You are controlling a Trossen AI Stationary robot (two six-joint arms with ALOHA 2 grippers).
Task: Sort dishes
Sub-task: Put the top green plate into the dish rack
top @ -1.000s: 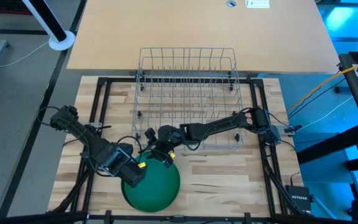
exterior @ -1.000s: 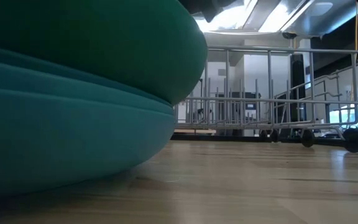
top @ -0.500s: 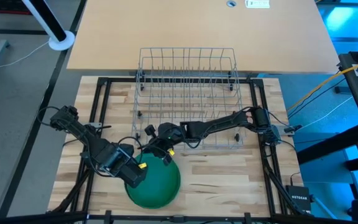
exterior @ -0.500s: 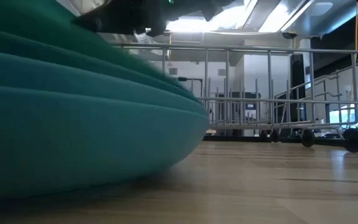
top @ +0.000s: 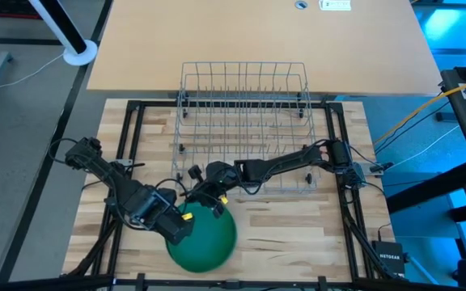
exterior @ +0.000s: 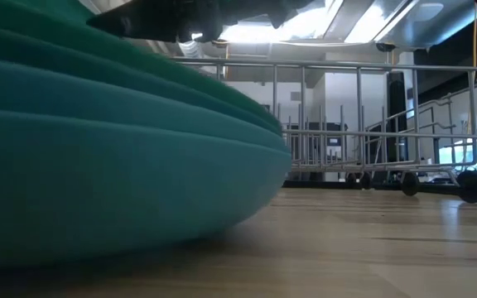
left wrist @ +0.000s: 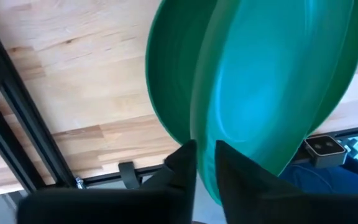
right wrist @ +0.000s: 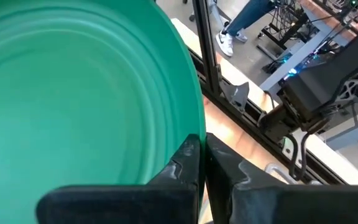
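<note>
A stack of green plates lies on the wooden table near its front edge and fills the left of the low view. Its top plate is tilted, left side raised, right side down on the plates beneath. My left gripper points down at the plate's left rim and is slightly open around it. My right gripper reaches in from the far right and is shut on the far rim. My left gripper has the top plate's rim loose between its two fingers, at the plate's left side. The fingers come from above, pointing down. That side of the plate is held up off the stack. My right gripper pinches the plate's far rim between its two fingers, one on the upper face and one beneath. It slants down from the table's far right. The plate sits tilted in the hold, its right side on the stack.
The wire rack stands just beyond the plates toward the far edge, seen behind them in the low view. Black frame rails border the wooden top. Bare wood lies right of the stack. A person's legs show beyond the table.
The raised top plate has come down from a steeper tilt to lie closer on the stack. The plates have slid a little toward the table's right edge. Both arms have stayed in place.
</note>
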